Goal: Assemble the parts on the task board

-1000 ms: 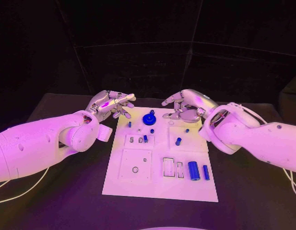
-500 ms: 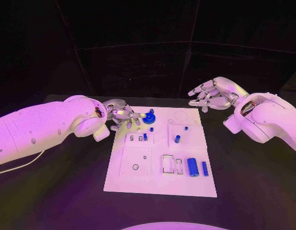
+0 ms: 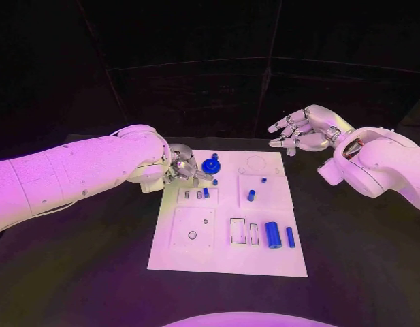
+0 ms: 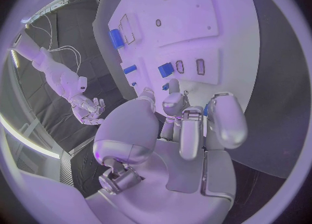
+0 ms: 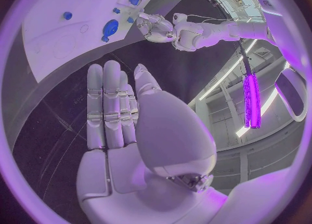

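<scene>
Fingers (image 3: 184,167) of the left hand (image 3: 180,165) curl empty beside the blue knob (image 3: 211,165); right hand (image 3: 303,131) spread.

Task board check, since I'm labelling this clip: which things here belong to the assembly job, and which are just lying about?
Belonging to the job:
- task board
- round blue knob, by the left hand
- large blue cylinder
- slim blue bar
- small blue pegs

Just there:
- black table
- right hand, raised off the board, holding nothing
</scene>
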